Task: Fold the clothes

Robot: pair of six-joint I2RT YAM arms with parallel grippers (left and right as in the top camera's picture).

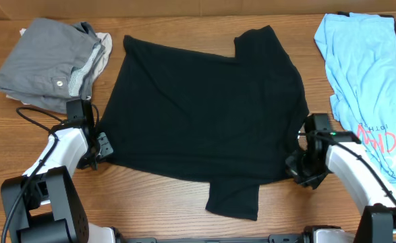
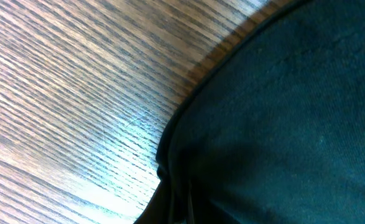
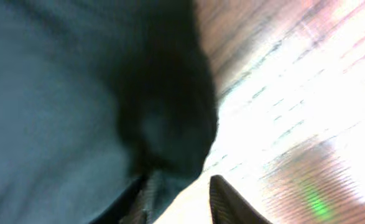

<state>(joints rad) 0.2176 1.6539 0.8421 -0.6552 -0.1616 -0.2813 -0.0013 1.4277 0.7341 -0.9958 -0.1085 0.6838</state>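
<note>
A black T-shirt (image 1: pixel 204 115) lies spread flat on the wooden table, with one sleeve at the near edge and one at the far right. My left gripper (image 1: pixel 98 145) is at its near-left corner. In the left wrist view the black cloth (image 2: pixel 281 124) bunches into folds at the jaws (image 2: pixel 173 214) and hides the fingers; the gripper looks shut on it. My right gripper (image 1: pixel 299 169) is at the near-right corner. In the right wrist view its fingers (image 3: pixel 185 199) are open, one on the cloth (image 3: pixel 58 93), one over bare wood.
A pile of grey clothes (image 1: pixel 49 61) sits at the far left. A light blue shirt with red print (image 1: pixel 366 74) lies along the right side. Bare wood (image 1: pixel 150 202) shows along the near edge, in front of the black shirt.
</note>
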